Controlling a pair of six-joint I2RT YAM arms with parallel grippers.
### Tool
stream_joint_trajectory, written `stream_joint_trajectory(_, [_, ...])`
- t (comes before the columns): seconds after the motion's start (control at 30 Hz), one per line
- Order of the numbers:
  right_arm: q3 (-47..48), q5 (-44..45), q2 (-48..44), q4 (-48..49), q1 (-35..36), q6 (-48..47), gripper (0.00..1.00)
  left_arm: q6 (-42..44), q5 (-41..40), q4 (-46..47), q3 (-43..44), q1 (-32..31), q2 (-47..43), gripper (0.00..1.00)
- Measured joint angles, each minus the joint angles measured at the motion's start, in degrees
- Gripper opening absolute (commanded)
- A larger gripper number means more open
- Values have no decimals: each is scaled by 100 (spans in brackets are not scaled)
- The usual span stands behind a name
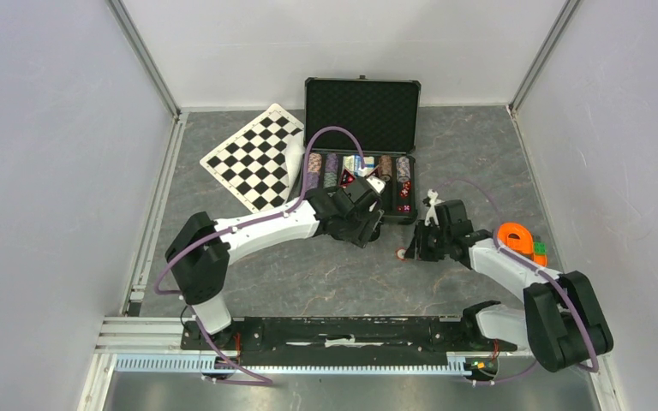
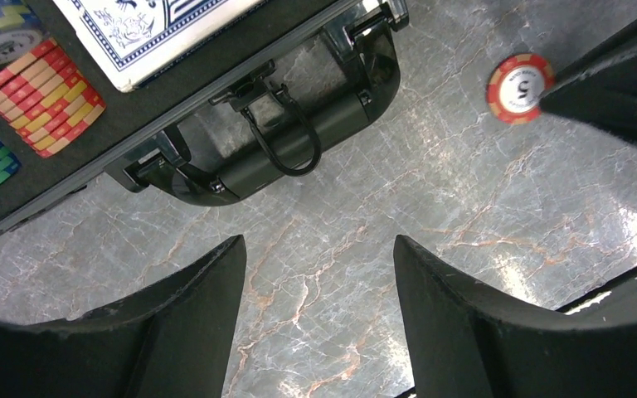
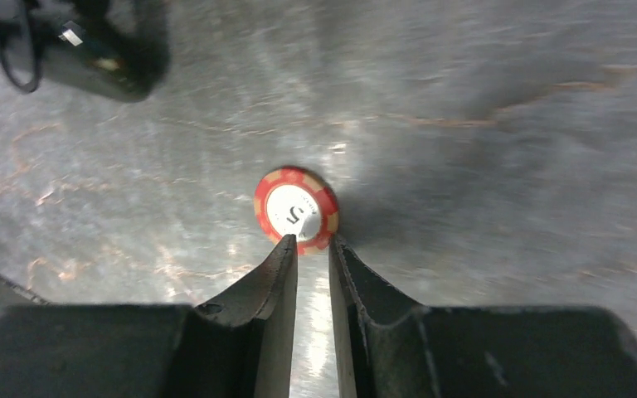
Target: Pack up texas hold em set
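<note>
Upper left in the top view, a checkered board [image 1: 253, 157] lies on the grey marbled desk [image 1: 308, 282], beside the open black case [image 1: 361, 111] at top centre. The case's slots hold striped chip stacks [image 2: 46, 95] and a blue-patterned card deck [image 2: 145, 33]. The left hand [image 2: 319, 249] hovers by the case handle [image 2: 286, 153], fingers wide apart and empty. Right of it, a loose red chip [image 3: 296, 210] marked "5" lies flat. The right hand [image 3: 313, 240] grips nothing, its jaws a narrow slit apart with the tips at the chip's rim. An orange ring-shaped object [image 1: 515, 237] sits far right.
</note>
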Motion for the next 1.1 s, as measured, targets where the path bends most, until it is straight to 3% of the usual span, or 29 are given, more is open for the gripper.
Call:
stream_joint_trajectory(0.27, [-459, -439, -63, 944, 704, 1003, 26, -212, 13, 81, -238, -9, -72, 73])
stream_joint_trajectory(0.47, [-140, 98, -494, 232, 557, 872, 27, -400, -24, 308, -245, -260, -59, 78])
stream_joint_trajectory(0.63, [267, 605, -992, -308, -74, 424, 28, -586, -190, 680, -105, -629, 249, 89])
stream_joint_trajectory(0.8, [385, 1257, -1801, -922, -577, 63, 31, -686, -306, 748, 584, -973, 1062, 100])
stream_joint_trajectory(1.1, [1034, 3025, -3235, -1696, -603, -125, 36, -667, -289, 15, 2090, -1106, 2271, 91])
